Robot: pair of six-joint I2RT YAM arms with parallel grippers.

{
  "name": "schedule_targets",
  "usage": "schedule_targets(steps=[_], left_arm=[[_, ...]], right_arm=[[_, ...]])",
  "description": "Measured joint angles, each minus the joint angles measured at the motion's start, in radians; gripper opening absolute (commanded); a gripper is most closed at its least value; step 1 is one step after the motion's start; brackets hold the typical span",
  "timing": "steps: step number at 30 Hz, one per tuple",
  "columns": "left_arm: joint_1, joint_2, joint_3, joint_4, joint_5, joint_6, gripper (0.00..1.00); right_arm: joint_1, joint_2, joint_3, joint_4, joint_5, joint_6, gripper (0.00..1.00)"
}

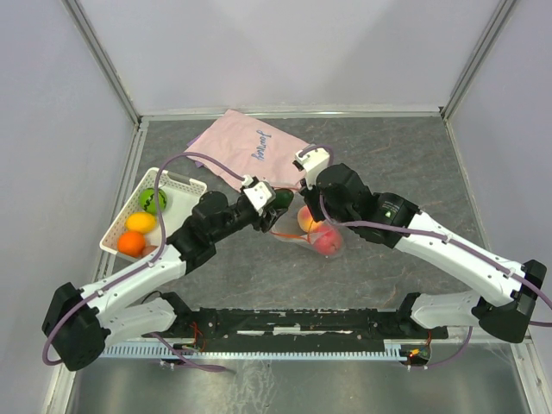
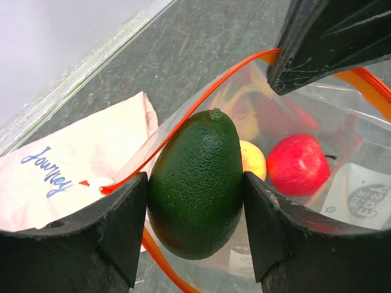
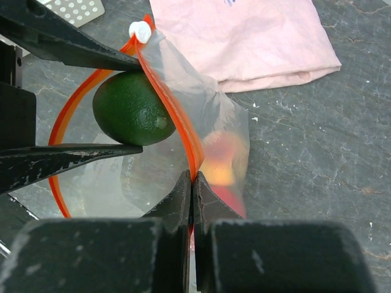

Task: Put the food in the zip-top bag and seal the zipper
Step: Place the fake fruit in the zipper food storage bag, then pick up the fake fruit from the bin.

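My left gripper [image 2: 194, 186] is opening around a dark green avocado [image 2: 195, 159] at the open mouth of the clear zip-top bag [image 1: 312, 235]. My right gripper [image 3: 192, 178] is shut on the bag's red-orange zipper strip [image 3: 174, 107] and holds the mouth open. A red apple [image 2: 298, 165] and a yellow-peach fruit [image 2: 253, 160] lie inside the bag. The zipper's white slider [image 3: 140, 30] sits at one end of the strip. In the top view both grippers meet at the bag's rim, with the avocado [image 1: 282, 199] between them.
A white slotted basket [image 1: 185, 183] at the left holds a green fruit [image 1: 153, 200], a yellow one [image 1: 140, 222] and an orange one [image 1: 131, 243]. A pink cloth [image 1: 246, 147] with blue writing lies just behind the bag. Walls enclose the table.
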State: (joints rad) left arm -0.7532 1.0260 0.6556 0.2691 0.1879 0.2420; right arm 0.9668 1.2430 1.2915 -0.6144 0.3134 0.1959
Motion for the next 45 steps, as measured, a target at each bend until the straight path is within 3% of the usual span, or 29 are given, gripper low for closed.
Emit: schedule_targets(steps=[11,23,34,45], left_arm=[[-0.002,0.013,-0.002,0.070,-0.057,-0.002,0.82],[-0.006,0.015,0.001,0.055,-0.105,-0.128,0.82],[-0.008,-0.172,0.111,-0.169,-0.142,-0.383,0.82],[-0.008,-0.246,0.219,-0.528,-0.376,-0.544,0.82]], right_arm=[[0.000,0.000,-0.002,0.001,-0.030,0.013,0.02],[0.000,0.000,-0.008,0.001,-0.043,0.017,0.02],[0.000,0.006,-0.013,0.014,-0.015,0.017,0.02],[0.000,0.008,-0.028,0.024,0.121,0.005,0.02]])
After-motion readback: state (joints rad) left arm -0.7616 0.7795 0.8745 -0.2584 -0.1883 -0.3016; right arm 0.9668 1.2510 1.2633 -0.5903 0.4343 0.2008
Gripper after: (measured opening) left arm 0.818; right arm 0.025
